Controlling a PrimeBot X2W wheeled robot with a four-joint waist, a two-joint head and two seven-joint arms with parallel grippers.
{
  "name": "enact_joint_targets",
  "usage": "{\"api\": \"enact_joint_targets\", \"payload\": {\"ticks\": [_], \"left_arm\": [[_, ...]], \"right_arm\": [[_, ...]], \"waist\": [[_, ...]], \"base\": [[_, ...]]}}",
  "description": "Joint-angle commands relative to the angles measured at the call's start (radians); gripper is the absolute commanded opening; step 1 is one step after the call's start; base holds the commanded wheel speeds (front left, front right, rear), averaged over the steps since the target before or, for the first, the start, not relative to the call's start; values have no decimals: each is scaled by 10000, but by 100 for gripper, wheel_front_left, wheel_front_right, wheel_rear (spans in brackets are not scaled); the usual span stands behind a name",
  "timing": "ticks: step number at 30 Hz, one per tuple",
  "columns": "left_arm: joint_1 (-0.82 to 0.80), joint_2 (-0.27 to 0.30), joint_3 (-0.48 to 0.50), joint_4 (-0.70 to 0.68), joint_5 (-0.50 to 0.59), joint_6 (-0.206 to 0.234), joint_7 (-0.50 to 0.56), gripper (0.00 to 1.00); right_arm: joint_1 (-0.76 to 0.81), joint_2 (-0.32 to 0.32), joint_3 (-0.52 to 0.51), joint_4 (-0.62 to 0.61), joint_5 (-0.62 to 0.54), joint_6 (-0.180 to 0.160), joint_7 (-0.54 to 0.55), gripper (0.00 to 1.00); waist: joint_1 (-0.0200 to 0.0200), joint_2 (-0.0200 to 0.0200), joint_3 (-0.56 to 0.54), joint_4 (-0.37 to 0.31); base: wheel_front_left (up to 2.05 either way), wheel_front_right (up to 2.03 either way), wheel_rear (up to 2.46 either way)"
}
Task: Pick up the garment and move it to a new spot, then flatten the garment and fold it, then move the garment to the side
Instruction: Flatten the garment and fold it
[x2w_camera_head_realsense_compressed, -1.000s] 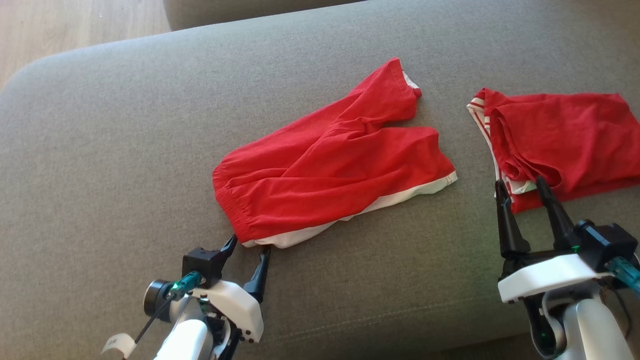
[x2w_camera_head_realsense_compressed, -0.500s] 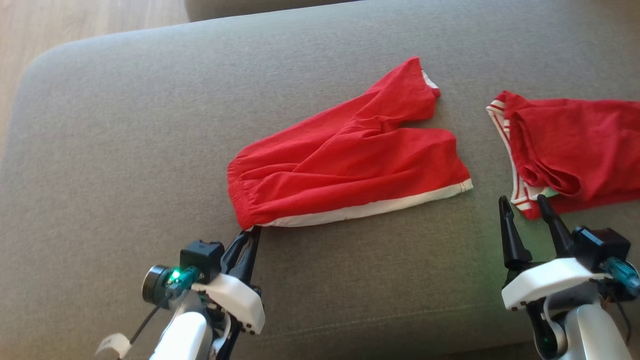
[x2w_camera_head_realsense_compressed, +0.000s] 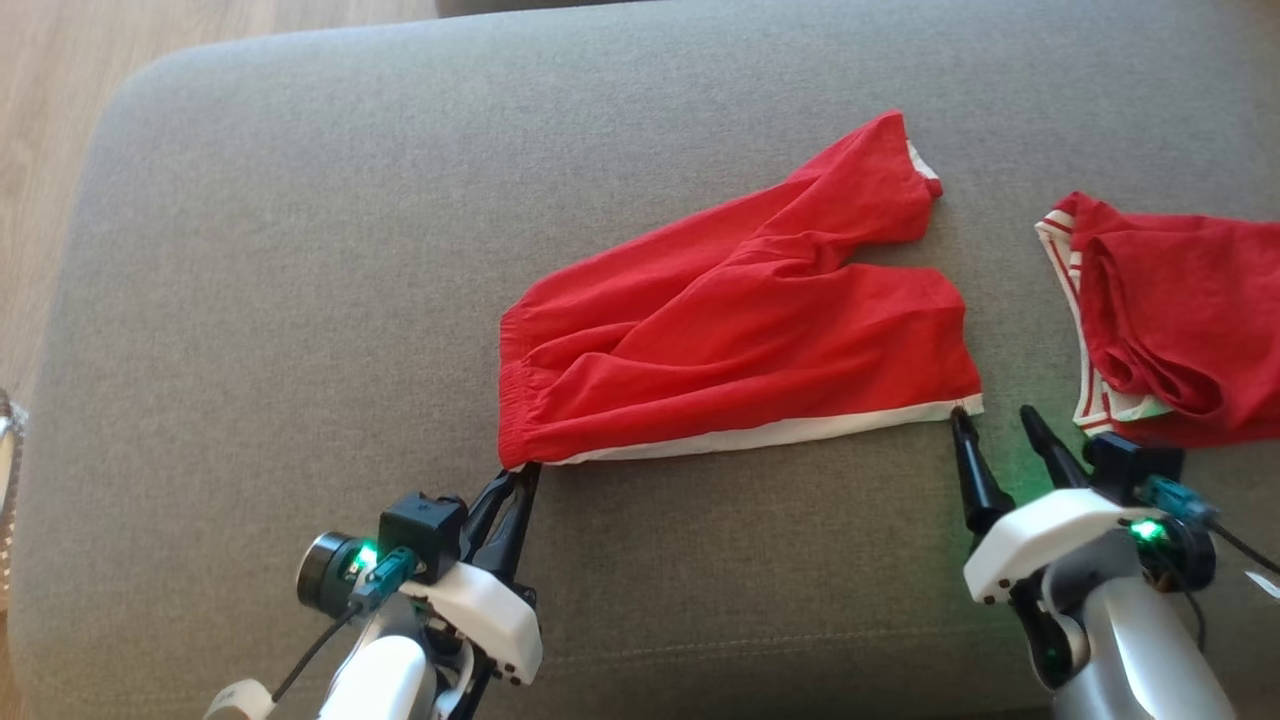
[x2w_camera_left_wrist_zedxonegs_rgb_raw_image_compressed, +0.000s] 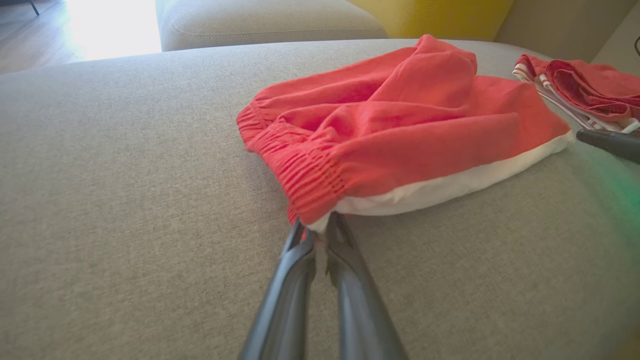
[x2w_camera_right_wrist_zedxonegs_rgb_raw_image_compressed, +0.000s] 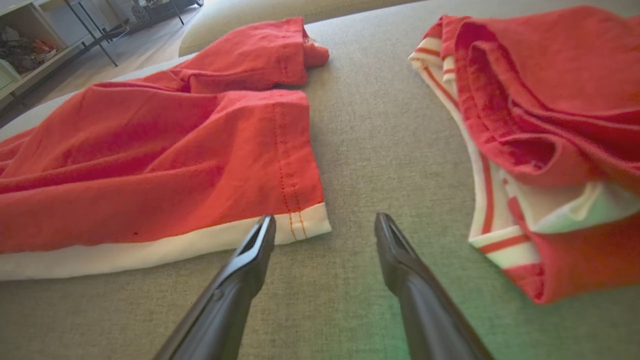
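The garment (x2w_camera_head_realsense_compressed: 740, 330) is a pair of red shorts with a white side stripe, lying rumpled on the grey sofa cushion (x2w_camera_head_realsense_compressed: 280, 300). My left gripper (x2w_camera_head_realsense_compressed: 522, 472) is shut on the near waistband corner of the garment (x2w_camera_left_wrist_zedxonegs_rgb_raw_image_compressed: 350, 145), its tips pinching the red and white edge, as the left wrist view's gripper (x2w_camera_left_wrist_zedxonegs_rgb_raw_image_compressed: 320, 229) shows. My right gripper (x2w_camera_head_realsense_compressed: 990, 412) stands open at the garment's near hem corner. In the right wrist view the gripper (x2w_camera_right_wrist_zedxonegs_rgb_raw_image_compressed: 325, 222) has its left fingertip touching the white hem of the garment (x2w_camera_right_wrist_zedxonegs_rgb_raw_image_compressed: 150, 165), with the hem corner reaching in between the fingers.
A second red garment (x2w_camera_head_realsense_compressed: 1180, 320) with red and white striped trim lies bunched at the right, close to my right gripper. Wooden floor (x2w_camera_head_realsense_compressed: 50, 120) shows beyond the cushion's left edge. Another cushion (x2w_camera_left_wrist_zedxonegs_rgb_raw_image_compressed: 260, 20) lies behind.
My left gripper has closed on the garment's waistband corner. My right gripper has shifted left from the second garment to the hem corner. The head camera has turned, shifting the scene right.
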Motion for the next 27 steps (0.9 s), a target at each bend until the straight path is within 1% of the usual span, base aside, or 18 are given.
{"api": "enact_joint_targets", "payload": {"ticks": [1,6,11,22,23,24,25,27], "left_arm": [[-299,49,273,-349,109,-39,-124,0],[-358,21,227,-449,108,-40,-124,0],[-372,10,207,-467,148,-41,-124,0],[-458,21,196,-399,205,-89,-124,0],[-458,19,188,-390,207,-92,-124,0],[-458,17,185,-382,207,-94,-124,0],[-459,16,186,-376,206,-96,-124,0],[-459,14,192,-365,204,-100,-124,0]], "right_arm": [[-381,-18,324,-121,-47,-2,-26,100],[-738,-18,330,642,-230,-2,-318,100],[-1023,-18,400,1196,-165,-2,-540,100],[-1448,-18,467,2050,-93,-2,-844,100],[-1469,-18,564,2128,-55,-2,-847,81],[-1486,-18,661,2195,-25,-2,-850,17],[-1504,-18,718,2244,-22,-2,-858,0],[-1524,-18,801,2323,-71,-2,-879,0]], "waist": [[0,0,40,38],[0,0,142,113],[0,0,205,134],[0,0,298,156],[0,0,293,164],[0,0,289,171],[0,0,286,177],[0,0,265,186]], "base": [[0,0,0],[0,0,0],[0,0,0],[0,0,0],[0,0,0],[0,0,0],[0,0,0],[0,0,0]]}}
